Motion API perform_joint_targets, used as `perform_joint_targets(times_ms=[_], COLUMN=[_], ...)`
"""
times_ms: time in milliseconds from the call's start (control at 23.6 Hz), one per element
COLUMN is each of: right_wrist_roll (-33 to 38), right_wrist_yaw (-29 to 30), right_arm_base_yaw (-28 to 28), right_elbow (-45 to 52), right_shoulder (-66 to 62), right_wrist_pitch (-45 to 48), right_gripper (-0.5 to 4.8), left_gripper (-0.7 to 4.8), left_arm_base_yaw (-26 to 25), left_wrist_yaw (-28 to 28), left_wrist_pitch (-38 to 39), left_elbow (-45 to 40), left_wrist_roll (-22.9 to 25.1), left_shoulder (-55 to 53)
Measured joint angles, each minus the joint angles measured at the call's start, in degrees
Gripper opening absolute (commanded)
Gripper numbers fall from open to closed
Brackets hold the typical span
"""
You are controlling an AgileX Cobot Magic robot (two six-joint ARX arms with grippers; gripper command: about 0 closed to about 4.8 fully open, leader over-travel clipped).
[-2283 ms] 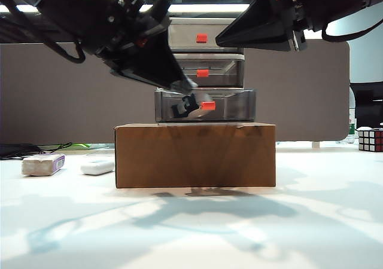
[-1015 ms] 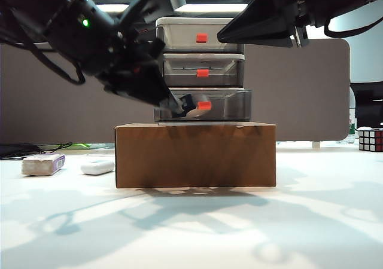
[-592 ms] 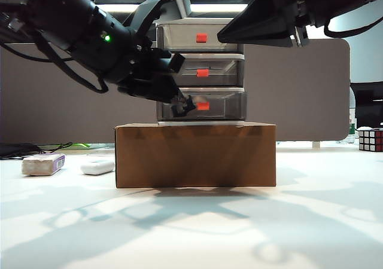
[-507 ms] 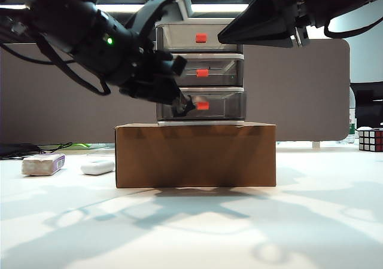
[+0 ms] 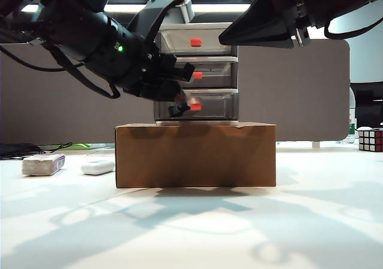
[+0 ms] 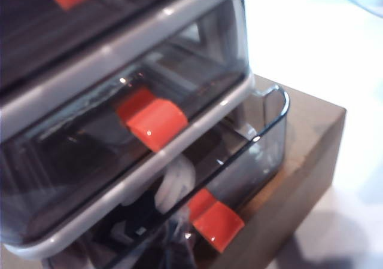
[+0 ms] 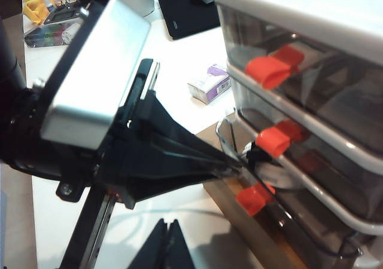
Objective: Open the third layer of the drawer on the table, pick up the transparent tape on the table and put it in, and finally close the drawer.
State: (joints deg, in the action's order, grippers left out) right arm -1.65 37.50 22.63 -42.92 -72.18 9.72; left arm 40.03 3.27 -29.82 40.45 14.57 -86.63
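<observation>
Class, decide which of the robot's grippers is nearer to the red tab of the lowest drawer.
Left. The left gripper sits shut right beside the lowest drawer's red tab, at its front. The right gripper hovers shut high up, level with the top drawer.

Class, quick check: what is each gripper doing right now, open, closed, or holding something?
Left gripper: closed, empty, at the bottom drawer front.
Right gripper: closed, holding nothing, raised beside the cabinet.
</observation>
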Motion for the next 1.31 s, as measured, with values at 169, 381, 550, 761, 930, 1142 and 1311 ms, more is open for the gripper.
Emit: perform_joint_targets(times_ms=[169,381,550,761,930,1142,1311], right_wrist_roll=[-0.2,-0.3,-3.3,-5.7,-5.8,-4.8,-3.4], right_wrist_yaw=[0.0,0.0,-2.0,-12.1,-16.8,-22.5,-26.4], right_arm_base_yaw=[0.0,0.0,0.0,0.4,0.3,0.5,0.5], right_elbow=[0.0,0.0,0.4,2.1,3.8,10.3,15.3], right_shoulder=[0.0,0.0,2.8,12.8,20.1,38.8,50.2], right_wrist_pitch=[-0.2,-0.5,-5.4,-9.0,-14.3,-22.4,-26.1], right_gripper=[-0.05,-0.05,-0.05,-0.05,-0.05,-0.05,-0.05], left_gripper=[-0.06,-0.06,-0.06,-0.06,-0.06,-0.06,-0.06], left_arm_base_yaw=[0.0,0.0,1.9,6.6,7.7,8.0,8.6], left_wrist_yaw=[0.1,-0.8,-3.0,1.2,5.2,5.8,5.7], left_wrist_pitch=[0.1,0.6,9.7,15.4,17.3,22.7,23.1], left_elbow=[0.0,0.0,-0.4,-3.9,-9.4,-21.1,-27.4], left_wrist_roll=[-0.8,-1.8,-3.0,-0.2,-1.7,-11.0,-13.4], left_shoulder=[0.0,0.0,5.0,16.9,27.4,48.2,58.9])
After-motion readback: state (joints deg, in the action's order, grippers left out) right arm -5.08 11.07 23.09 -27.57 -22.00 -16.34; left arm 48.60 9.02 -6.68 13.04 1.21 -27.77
